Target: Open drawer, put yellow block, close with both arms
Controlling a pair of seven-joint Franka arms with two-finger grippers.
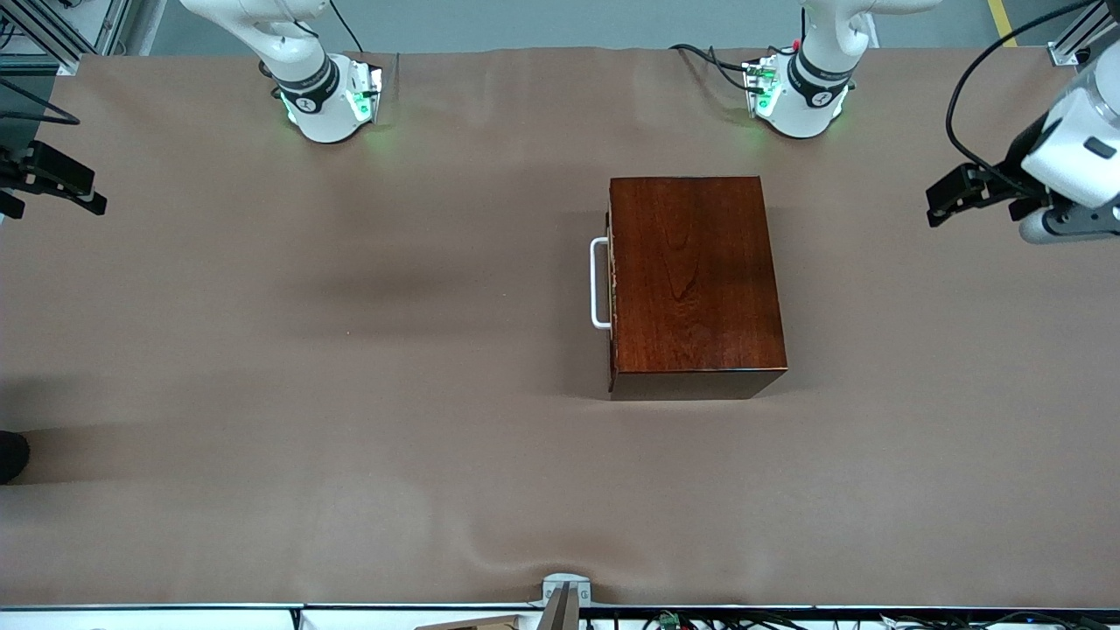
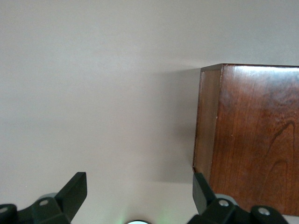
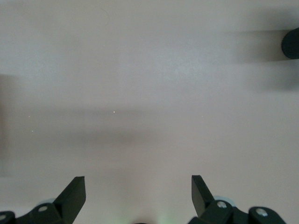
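Note:
The dark mahogany box (image 1: 694,280) stands on the brown table. Its drawer (image 1: 612,297) is shut, with the white bar handle (image 1: 599,283) facing the right arm's end of the table. The yellow block is not in view. My left gripper (image 1: 949,199) is open and empty over the table at the left arm's end, apart from the box. In the left wrist view (image 2: 139,189) one corner of the box (image 2: 252,135) shows. My right gripper (image 1: 61,184) is open and empty over the table at the right arm's end; its wrist view (image 3: 138,191) shows bare table.
Both arm bases (image 1: 328,105) (image 1: 801,101) stand along the table's edge farthest from the front camera. A black round object (image 1: 10,455) sits at the table's edge at the right arm's end and also shows in the right wrist view (image 3: 290,43). A metal bracket (image 1: 564,595) sits at the near edge.

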